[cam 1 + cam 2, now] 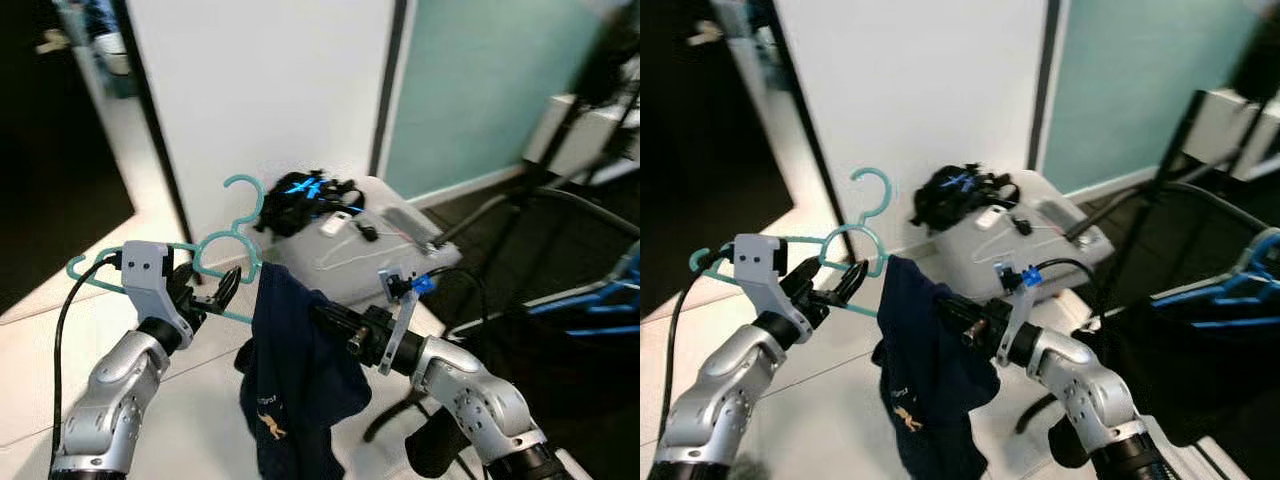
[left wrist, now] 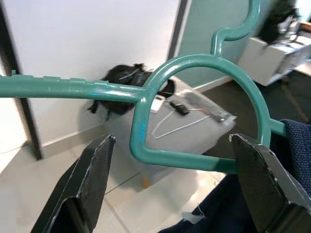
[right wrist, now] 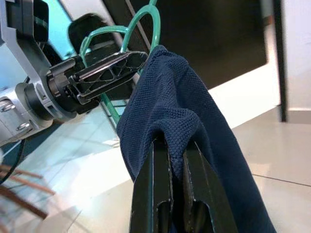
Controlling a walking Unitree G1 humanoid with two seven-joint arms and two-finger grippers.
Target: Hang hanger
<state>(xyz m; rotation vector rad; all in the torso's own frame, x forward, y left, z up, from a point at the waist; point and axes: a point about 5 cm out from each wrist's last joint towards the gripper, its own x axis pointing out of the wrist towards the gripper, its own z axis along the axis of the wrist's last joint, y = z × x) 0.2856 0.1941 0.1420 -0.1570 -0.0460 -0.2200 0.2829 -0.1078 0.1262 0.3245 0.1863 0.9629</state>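
A teal plastic hanger point(image 1: 232, 245) is held up in front of me, hook point(image 1: 250, 195) pointing up. My left gripper point(image 1: 208, 290) is at its middle. In the left wrist view its fingers point(image 2: 92, 184) stand wide apart, with the hanger's lower bar point(image 2: 194, 160) lying across between them. A navy garment point(image 1: 295, 370) drapes over the hanger's right arm and hangs down. My right gripper point(image 1: 325, 318) reaches in from the right. In the right wrist view it point(image 3: 175, 145) is shut on a fold of that navy garment point(image 3: 194, 111).
A grey case point(image 1: 400, 250) carrying a black bundle point(image 1: 310, 200) and cables stands on the floor by the white wall. There is a dark doorway point(image 1: 50, 150) on the left. A black stand point(image 1: 560, 140) and blue hangers point(image 1: 1240, 280) are on the right.
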